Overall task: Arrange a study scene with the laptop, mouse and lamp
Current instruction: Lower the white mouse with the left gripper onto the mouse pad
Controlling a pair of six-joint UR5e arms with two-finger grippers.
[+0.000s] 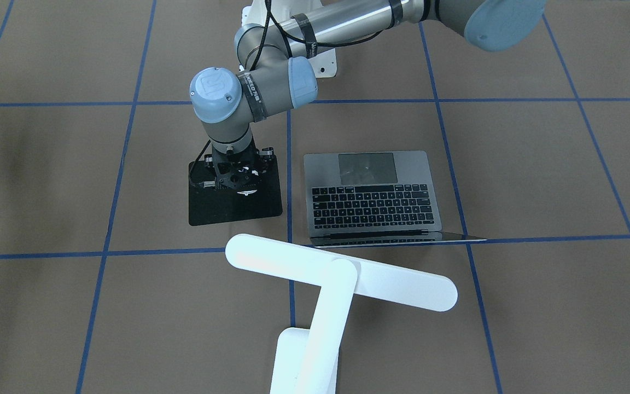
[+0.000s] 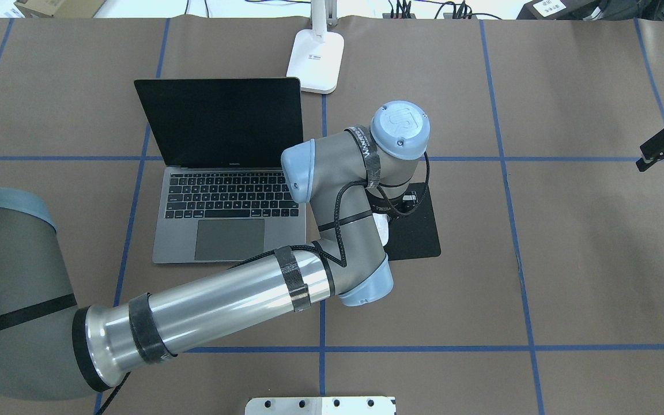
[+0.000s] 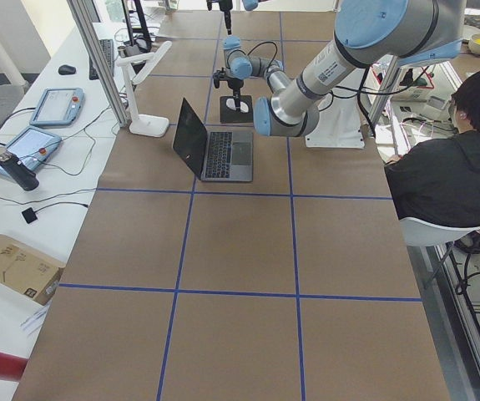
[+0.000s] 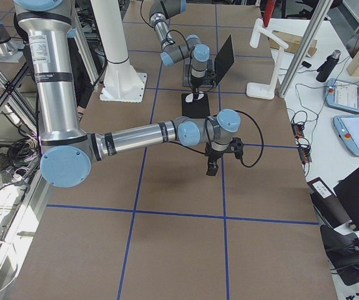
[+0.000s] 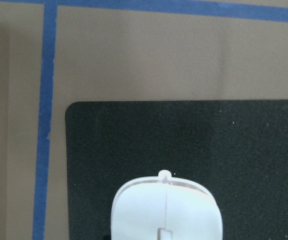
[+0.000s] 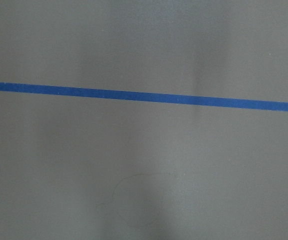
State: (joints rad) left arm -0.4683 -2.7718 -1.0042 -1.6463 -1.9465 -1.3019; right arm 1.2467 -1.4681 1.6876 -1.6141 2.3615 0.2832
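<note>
Left end effector (image 1: 240, 181) above mouse (image 5: 166, 212) on mat (image 5: 133, 140).

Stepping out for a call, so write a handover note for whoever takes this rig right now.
Left hand: low over the mat, mouse right beneath it; grip hidden.
Right hand: hovering aside, nothing in it; fully open.
Laptop: open, beside the mat.
Lamp: upright behind the laptop.
Done: laptop and lamp look placed.
To do: check the mouse sits on the mat, then pull the arm clear.
</note>
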